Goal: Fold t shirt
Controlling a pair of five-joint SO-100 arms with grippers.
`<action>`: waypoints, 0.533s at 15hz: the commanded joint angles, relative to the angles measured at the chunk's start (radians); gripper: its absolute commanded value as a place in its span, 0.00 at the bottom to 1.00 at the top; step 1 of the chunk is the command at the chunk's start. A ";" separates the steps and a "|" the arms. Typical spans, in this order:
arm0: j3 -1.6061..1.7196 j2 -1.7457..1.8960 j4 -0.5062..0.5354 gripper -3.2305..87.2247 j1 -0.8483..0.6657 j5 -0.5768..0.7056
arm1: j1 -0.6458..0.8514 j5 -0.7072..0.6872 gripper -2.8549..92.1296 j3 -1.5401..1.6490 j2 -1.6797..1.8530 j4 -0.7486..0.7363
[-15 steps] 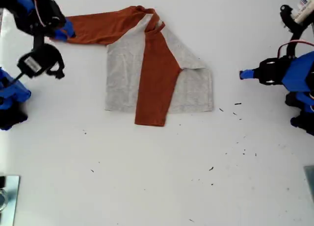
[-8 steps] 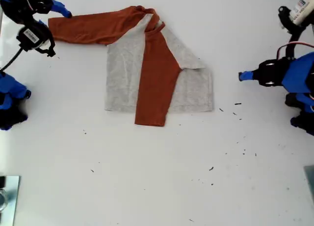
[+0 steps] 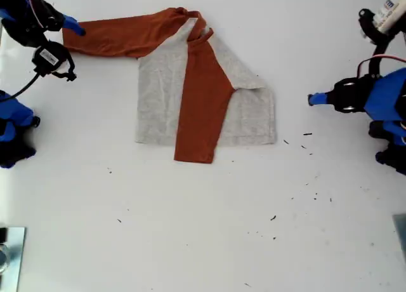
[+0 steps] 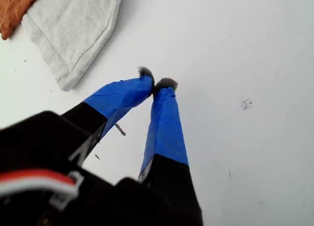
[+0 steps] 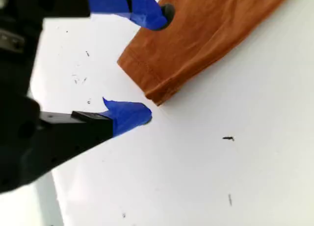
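The t shirt (image 3: 190, 95) lies flat on the white table (image 3: 203, 228), around twelve o'clock from the middle of the exterior view. One rust sleeve is already folded down across the grey body; the other sleeve (image 3: 111, 35) stretches flat toward ten o'clock, so it looks like the next part to fold in.

My second gripper (image 5: 157, 64) is at that sleeve's cuff (image 5: 147, 81) with its fingers spread wide, one blue tip over the orange cloth and the other over bare table just past the hem. That straddle suits a pinch on the cuff (no cloth is held yet).

My first gripper (image 4: 157, 83) sits at three o'clock in the exterior view, well clear of the shirt's grey corner (image 4: 73, 64). Its fingertips are pressed together on nothing, probably parked out of the way.
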 commanded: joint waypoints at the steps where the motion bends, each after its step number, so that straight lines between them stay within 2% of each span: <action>1: 0.029 0.012 -0.044 0.25 -0.003 -0.017 | -0.012 0.003 0.07 0.063 0.017 0.002; 4: 0.040 -0.127 -0.155 0.18 -0.006 -0.021 | -0.020 0.005 0.07 0.063 0.017 0.002; 5: 0.026 -0.124 -0.170 0.12 0.005 -0.021 | -0.025 0.006 0.07 0.063 0.017 0.003; 6: -0.008 -0.083 -0.161 0.05 0.026 -0.021 | -0.029 0.009 0.07 0.061 0.017 0.005; 8: -0.149 -0.008 -0.067 0.03 0.083 -0.031 | -0.031 0.011 0.07 0.061 0.017 0.005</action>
